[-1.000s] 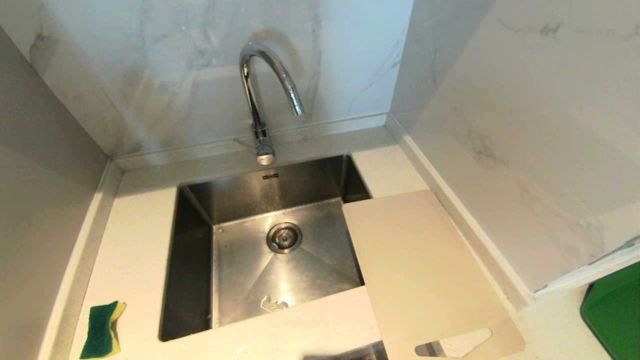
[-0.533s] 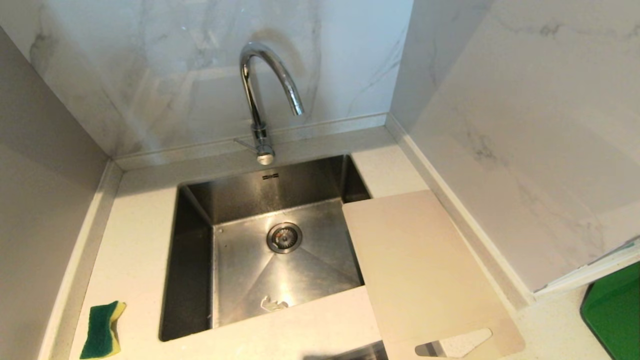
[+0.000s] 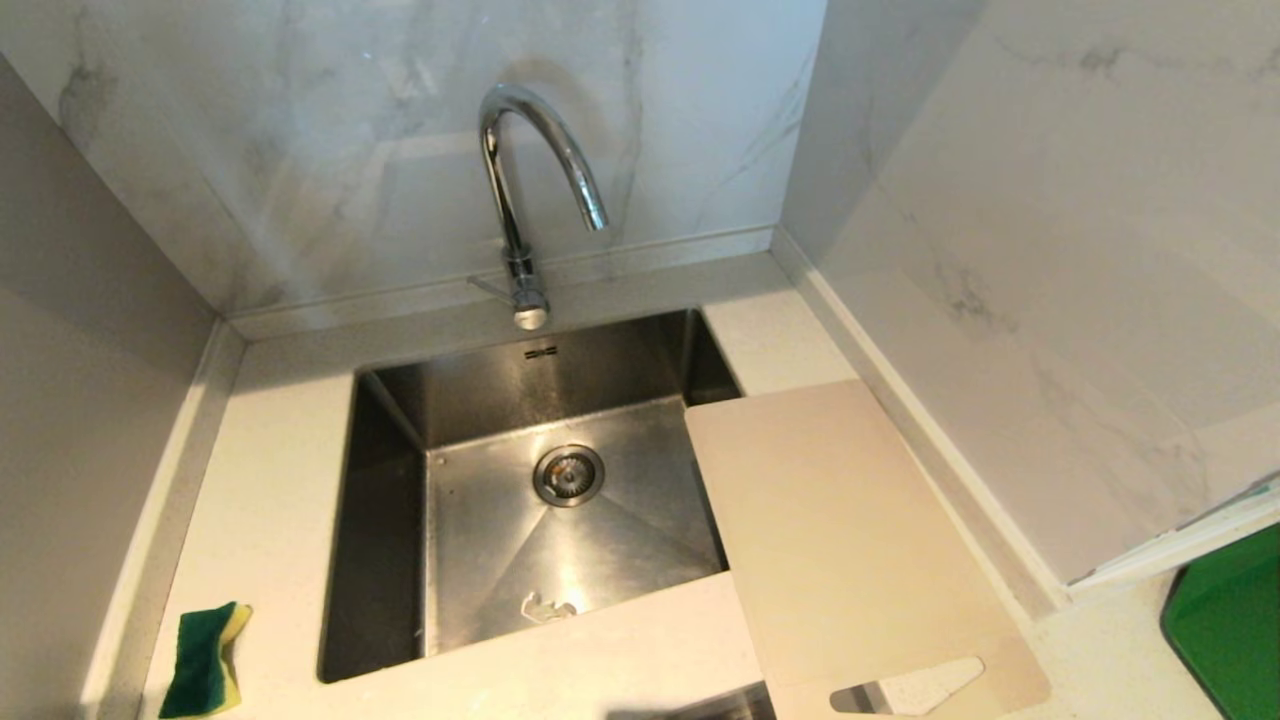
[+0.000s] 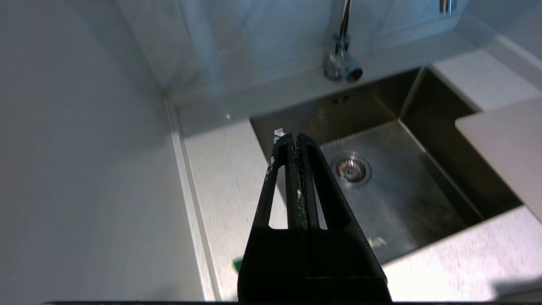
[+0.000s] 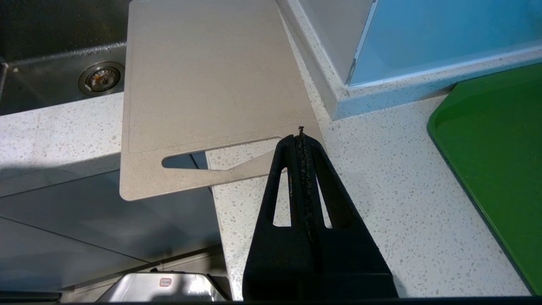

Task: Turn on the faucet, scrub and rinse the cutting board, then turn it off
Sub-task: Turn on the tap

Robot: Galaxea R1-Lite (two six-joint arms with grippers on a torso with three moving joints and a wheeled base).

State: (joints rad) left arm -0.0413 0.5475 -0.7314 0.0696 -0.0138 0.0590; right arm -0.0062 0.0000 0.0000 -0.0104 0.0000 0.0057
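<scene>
Faucet (image 3: 520, 200): chrome gooseneck, mounted upright behind the sink (image 3: 400, 420) at its rear rim; the arched spout is turned toward the basin, a thin lever projects from the base, and no water is seen running. Board (image 3: 850, 540): pale beige, flat, laid on the counter (image 3: 270, 480) right of the sink, one corner overhanging the basin; the tapered handle slot lies at the near end.
</scene>
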